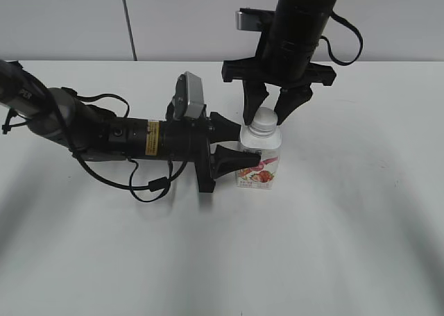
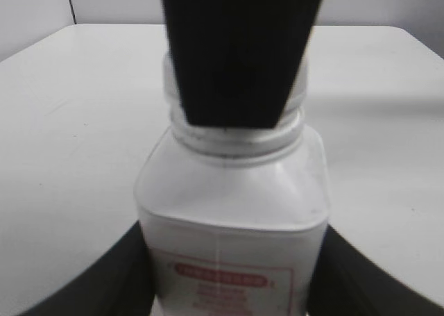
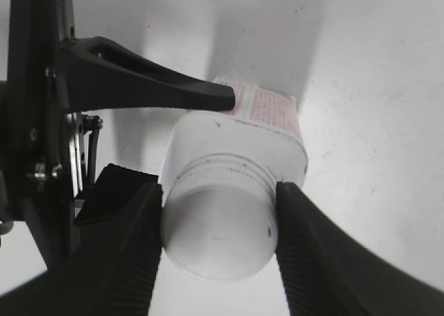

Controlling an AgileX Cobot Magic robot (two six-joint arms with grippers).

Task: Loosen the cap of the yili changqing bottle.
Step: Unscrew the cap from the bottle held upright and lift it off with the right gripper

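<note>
The yili changqing bottle stands upright on the white table, white with a red-pink label. My left gripper reaches in from the left and is shut on the bottle's body, one finger on each side. The white cap sits on the neck. My right gripper comes down from above and is shut on the cap, with its ribbed fingers pressed on both sides. In the left wrist view a right finger hides most of the cap.
The white table spreads all round the bottle. The left arm's cables lie on it to the left. A grey wall panel stands behind the table's far edge.
</note>
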